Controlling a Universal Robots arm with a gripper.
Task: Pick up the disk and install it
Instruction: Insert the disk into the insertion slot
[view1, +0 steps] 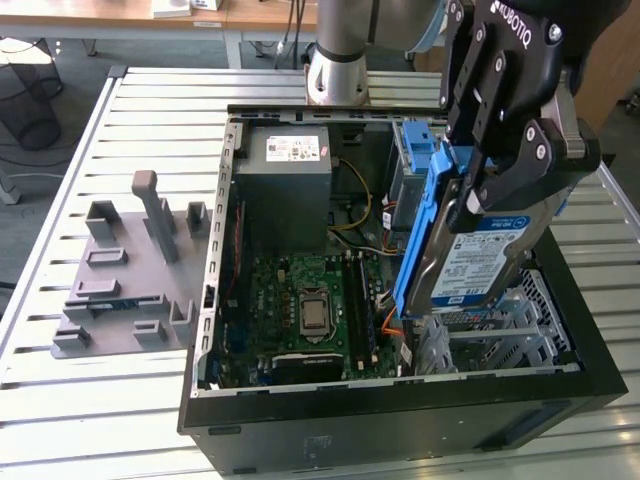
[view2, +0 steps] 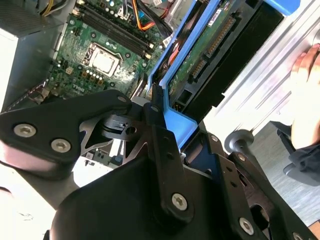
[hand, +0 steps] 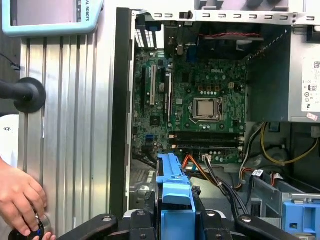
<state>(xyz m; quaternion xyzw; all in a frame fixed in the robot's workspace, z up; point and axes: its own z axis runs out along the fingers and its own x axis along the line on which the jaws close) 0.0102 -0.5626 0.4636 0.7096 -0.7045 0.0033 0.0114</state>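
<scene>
Gripper (view1: 505, 190) pinching the disk (view1: 478, 262), which is tilted over the open computer case (view1: 400, 425) at the exterior view's right. Case sits on a slatted metal table (view1: 100, 420), with a grey fixture (view1: 125, 270) beside it. A person's hand (hand: 20, 197) is at the table. Wooden desk (view1: 100, 15) behind.

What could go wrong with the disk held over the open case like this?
The gripper holds the disk tilted, by its upper end; it could slip onto the motherboard. Orange cables lie near its lower end and may snag. A person's hand rests on the table beside the case, a possible pinch risk.
</scene>
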